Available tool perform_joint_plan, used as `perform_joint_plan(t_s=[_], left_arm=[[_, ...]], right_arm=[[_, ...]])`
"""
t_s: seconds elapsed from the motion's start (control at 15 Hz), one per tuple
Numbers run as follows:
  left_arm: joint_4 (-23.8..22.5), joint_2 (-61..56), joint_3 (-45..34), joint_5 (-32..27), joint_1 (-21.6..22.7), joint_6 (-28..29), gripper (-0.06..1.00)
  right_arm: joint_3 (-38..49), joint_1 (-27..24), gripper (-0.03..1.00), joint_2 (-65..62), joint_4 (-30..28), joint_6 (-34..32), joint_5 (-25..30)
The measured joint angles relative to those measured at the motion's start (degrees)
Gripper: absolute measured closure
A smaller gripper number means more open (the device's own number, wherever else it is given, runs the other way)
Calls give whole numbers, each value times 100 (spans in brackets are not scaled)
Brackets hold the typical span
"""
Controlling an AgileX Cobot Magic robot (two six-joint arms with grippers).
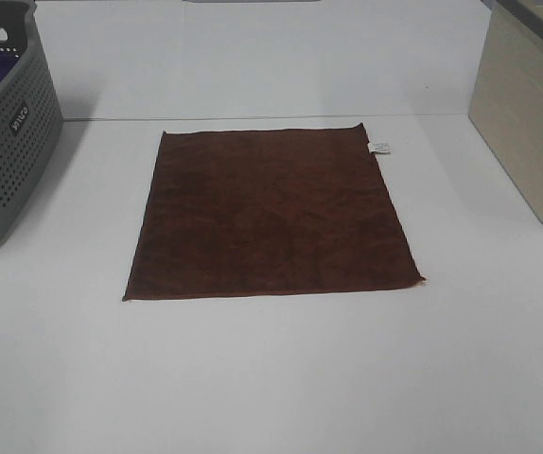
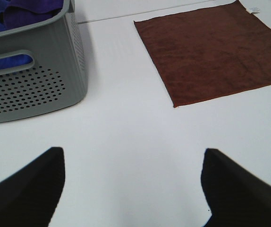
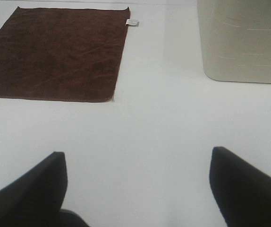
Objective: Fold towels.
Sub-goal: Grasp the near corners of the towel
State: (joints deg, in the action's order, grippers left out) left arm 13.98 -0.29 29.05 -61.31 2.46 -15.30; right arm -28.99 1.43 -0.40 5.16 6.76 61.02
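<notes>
A dark reddish-brown square towel lies flat and unfolded in the middle of the white table, with a small white tag at its far right corner. It also shows in the left wrist view and in the right wrist view. Neither gripper shows in the exterior high view. My left gripper is open and empty, over bare table short of the towel's near left corner. My right gripper is open and empty, over bare table short of the towel's near right corner.
A grey perforated basket stands at the left edge of the table and holds blue and purple cloths. A beige bin stands at the right edge. A seam in the table runs just behind the towel.
</notes>
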Motion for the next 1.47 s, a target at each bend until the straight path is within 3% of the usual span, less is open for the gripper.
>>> perform_joint_plan(t_s=[1.47], left_arm=[[0, 0, 0, 0, 0, 0, 19]], right_arm=[[0, 0, 19, 0, 0, 0, 0]])
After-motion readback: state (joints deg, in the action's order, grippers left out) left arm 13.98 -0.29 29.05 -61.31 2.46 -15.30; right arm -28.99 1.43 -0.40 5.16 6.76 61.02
